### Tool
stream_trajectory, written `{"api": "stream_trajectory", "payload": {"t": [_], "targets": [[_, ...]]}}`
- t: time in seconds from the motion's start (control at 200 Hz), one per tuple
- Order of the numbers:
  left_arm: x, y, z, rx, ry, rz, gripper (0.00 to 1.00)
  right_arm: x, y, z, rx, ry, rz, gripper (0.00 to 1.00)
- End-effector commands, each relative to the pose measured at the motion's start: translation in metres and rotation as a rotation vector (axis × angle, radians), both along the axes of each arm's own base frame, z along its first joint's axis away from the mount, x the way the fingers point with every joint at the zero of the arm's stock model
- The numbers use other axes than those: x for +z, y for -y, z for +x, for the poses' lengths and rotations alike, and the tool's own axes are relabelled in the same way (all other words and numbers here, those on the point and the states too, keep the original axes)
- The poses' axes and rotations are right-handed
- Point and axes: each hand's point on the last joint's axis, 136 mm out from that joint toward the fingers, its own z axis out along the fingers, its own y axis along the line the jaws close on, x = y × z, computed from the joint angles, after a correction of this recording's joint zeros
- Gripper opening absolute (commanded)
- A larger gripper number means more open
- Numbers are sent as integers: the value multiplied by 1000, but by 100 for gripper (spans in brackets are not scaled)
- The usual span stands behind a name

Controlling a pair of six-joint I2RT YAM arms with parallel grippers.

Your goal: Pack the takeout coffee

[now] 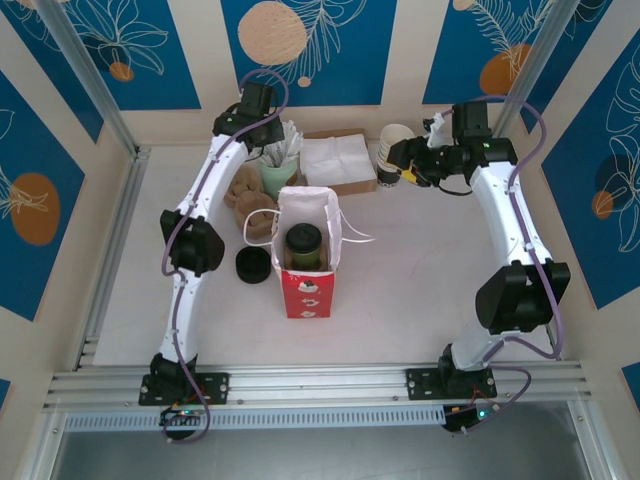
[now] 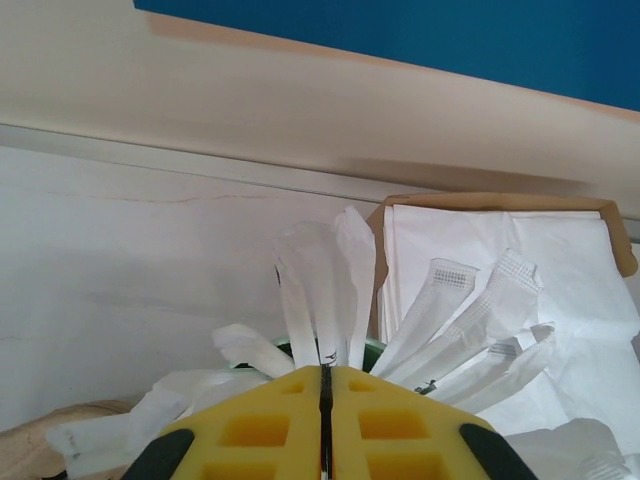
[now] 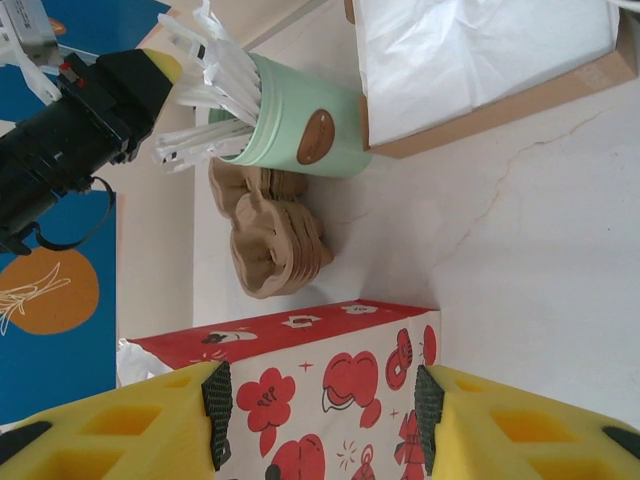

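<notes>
1. The white table point(image 1: 420, 290) carries everything, with both arms bolted at its near edge.
2. A red-and-white bag point(image 1: 305, 285) stands upright near the middle of the table. Its mouth is open and its white handles flop out to either side.
3. A cardboard tray of white napkins point(image 1: 338, 162) lies at the far edge, behind the bag.
4. A stack of brown pulp cup carriers point(image 1: 243, 190) sits to the left of the bag's far end, just beside the green cup.
5. A pale green cup point(image 3: 290, 125) holds a fan of paper-wrapped straws point(image 2: 325, 290). It stands between the carriers and the napkin tray.
6. A stack of lidless pale cups point(image 1: 393, 148) stands just right of the napkin tray.
7. The takeout coffee point(image 1: 303, 243) is inside the bag. It stands upright, with its black lid and olive-brown side visible through the open mouth.
8. A low stack of black lids point(image 1: 253, 265) rests on the table just left of the bag.
9. The left pincer point(image 2: 325, 385) is over the green cup with its yellow pads clenched together. The straw wrappers rise right at its tips, but I cannot tell whether one is pinched between them.
10. The right pincer point(image 3: 322, 420) is released, its pads well apart with nothing between them. In the top view it sits near the pale cups, well apart from the bag, which its own camera sees beyond the pads.
</notes>
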Motion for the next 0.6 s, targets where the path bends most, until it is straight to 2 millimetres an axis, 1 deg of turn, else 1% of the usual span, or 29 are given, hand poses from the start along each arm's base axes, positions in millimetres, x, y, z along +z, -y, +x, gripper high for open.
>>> {"api": "stream_trajectory", "payload": {"t": [0.0, 0.09, 0.2, 0.345, 0.42, 0.505, 0.595], "targets": [[75, -5, -10, 8, 148, -26, 8, 12, 2, -11, 3, 36, 18, 54], [96, -4, -18, -6, 189, -12, 8, 14, 5, -7, -15, 65, 6, 54], [112, 0, -26, -41, 220, 9, 8, 20, 8, -4, -38, 95, -10, 53], [118, 2, -32, -58, 225, -5, 8, 34, 13, -7, -57, 167, -27, 53], [123, 2, -31, -52, 253, 1, 8, 39, 13, -12, -62, 195, -25, 53], [127, 2, -30, -54, 272, 8, 8, 44, 11, -22, -63, 219, 1, 53], [129, 5, -33, -69, 274, 13, 8, 43, 10, -35, -63, 238, 19, 53]]}}
